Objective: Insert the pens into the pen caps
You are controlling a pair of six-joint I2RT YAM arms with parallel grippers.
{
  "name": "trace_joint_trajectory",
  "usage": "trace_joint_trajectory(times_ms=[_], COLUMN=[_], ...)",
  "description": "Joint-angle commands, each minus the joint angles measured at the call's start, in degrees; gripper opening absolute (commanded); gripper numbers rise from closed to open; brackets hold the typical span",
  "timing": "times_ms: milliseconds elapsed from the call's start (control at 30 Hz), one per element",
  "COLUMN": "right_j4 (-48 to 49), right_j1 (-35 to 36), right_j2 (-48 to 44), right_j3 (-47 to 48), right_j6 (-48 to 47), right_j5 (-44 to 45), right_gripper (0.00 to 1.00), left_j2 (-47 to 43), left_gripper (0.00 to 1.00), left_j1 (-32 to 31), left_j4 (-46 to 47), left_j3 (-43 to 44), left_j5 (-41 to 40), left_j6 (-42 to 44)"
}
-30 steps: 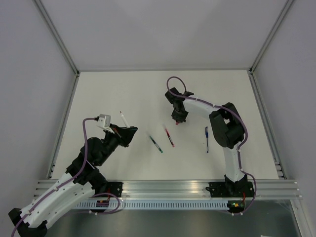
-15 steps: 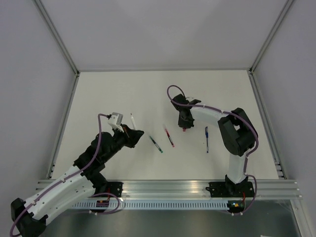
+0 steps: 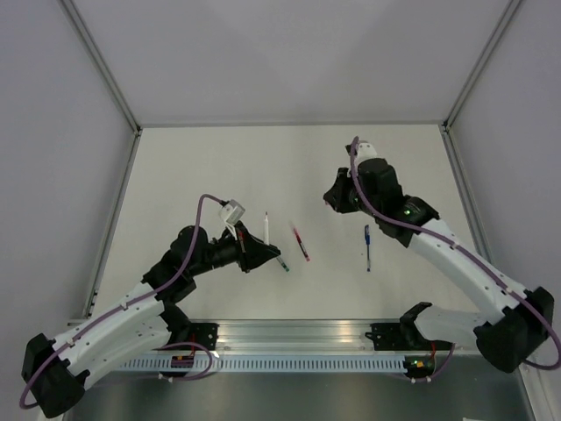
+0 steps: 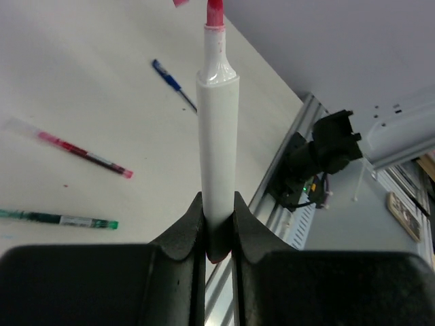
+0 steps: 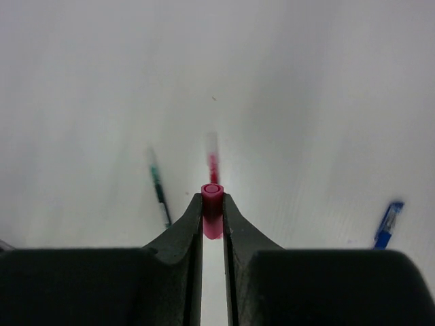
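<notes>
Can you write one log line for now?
left hand: shut on white pen | right hand: shut on red cap | loose: red pen, green pen, blue pen

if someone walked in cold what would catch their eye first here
The left gripper clamps a white pen with a red tip, and the right gripper pinches a small red cap. Between the arms, a green pen, a red pen and a blue pen lie loose on the table.
</notes>
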Motion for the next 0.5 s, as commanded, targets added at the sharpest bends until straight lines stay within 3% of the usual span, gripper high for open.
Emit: trace_joint_trajectory(times_ms=[0,233,400,467], right_j4=[10.0,25.0,37.1,40.3], right_j1=[-0.1,0.5,0.8,0.9], right_j2=[-8.1,-14.1,-19.0,-21.2], right_j3=[-0.3,-2.1,-4.9,-6.2], right_j6=[-2.3,-2.5,-1.1,0.6], right_j5=[-8.1,-26.6,-40.3,-42.2], right_gripper=[0.00,0.00,0.00,0.00], left_j2=[0.7,4.5,4.6,4.6], left_gripper=[0.02,0.02,0.02,0.02], left_j1=[-0.2,-0.2,-0.2,-0.2], left_j4=[7.5,19.9,25.0,28.1], left_j3=[2.4,0.4,0.1,-0.2], left_j5=[12.5,24.9,29.6,32.6], left_j6=[0.2,-4.5,-5.5,-6.8])
